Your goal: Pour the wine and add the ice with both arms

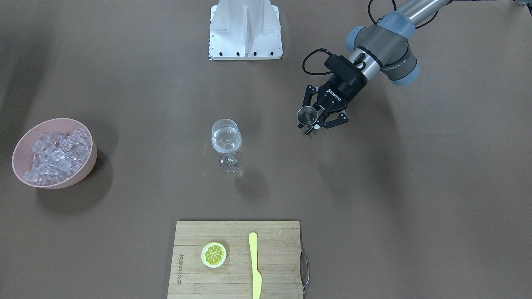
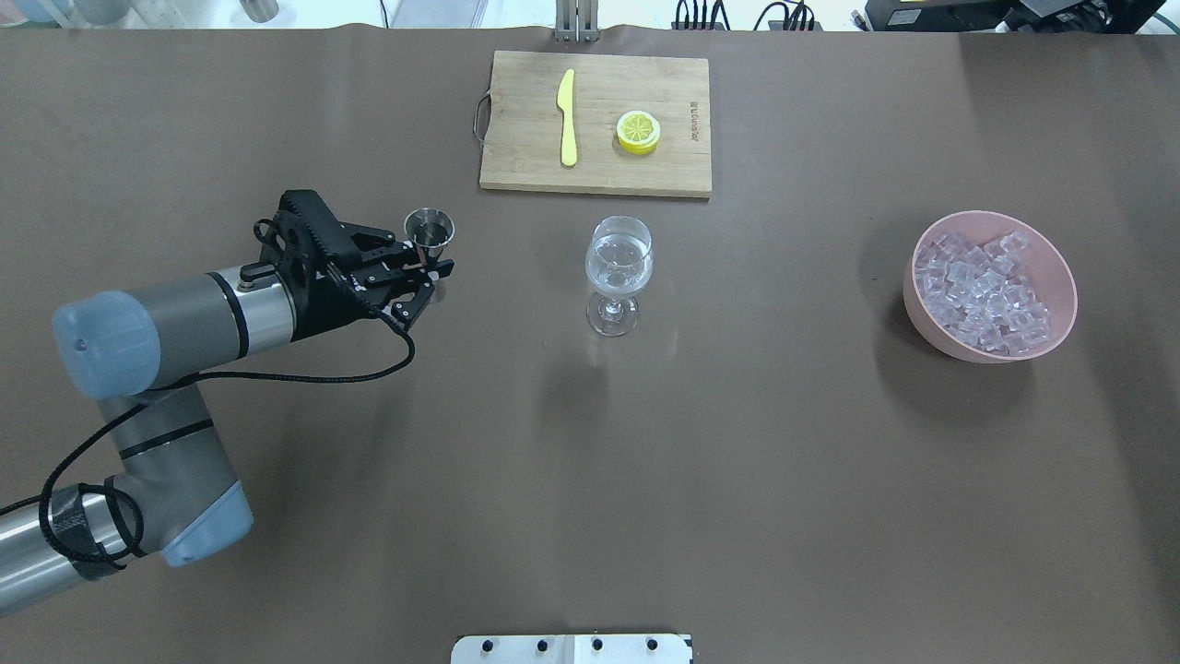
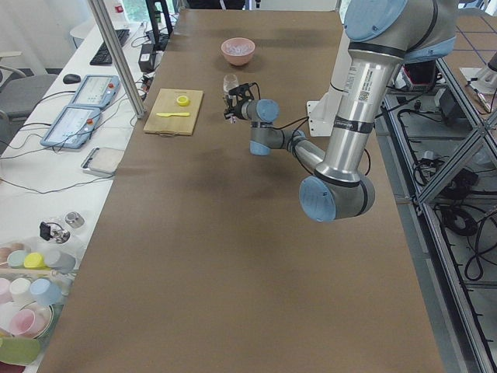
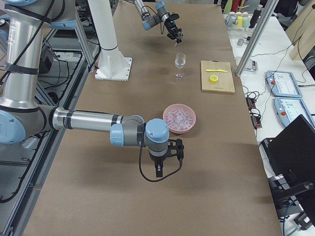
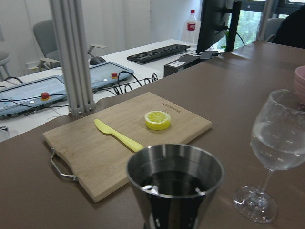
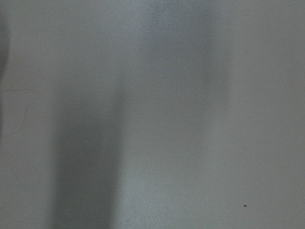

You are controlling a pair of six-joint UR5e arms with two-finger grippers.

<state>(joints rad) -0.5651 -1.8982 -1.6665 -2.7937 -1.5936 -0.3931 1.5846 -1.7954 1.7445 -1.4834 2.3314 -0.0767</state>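
Starting at the overhead view's left, you see the left gripper (image 2: 433, 267) clenched on an upright steel cup (image 2: 430, 228) holding dark liquid. The wine glass (image 2: 619, 267) stands mid-table, well apart from it. The ice (image 2: 982, 295) is heaped in the pink bowl (image 2: 1060, 277) at right. The right gripper (image 4: 165, 162) hangs near that bowl; it is open.

A lemon slice (image 1: 213, 254) and a yellow knife (image 1: 254, 265) are laid apart on a wooden board (image 1: 278, 249). A white base block (image 1: 245, 31) is set at the near edge of the table (image 1: 374, 207).
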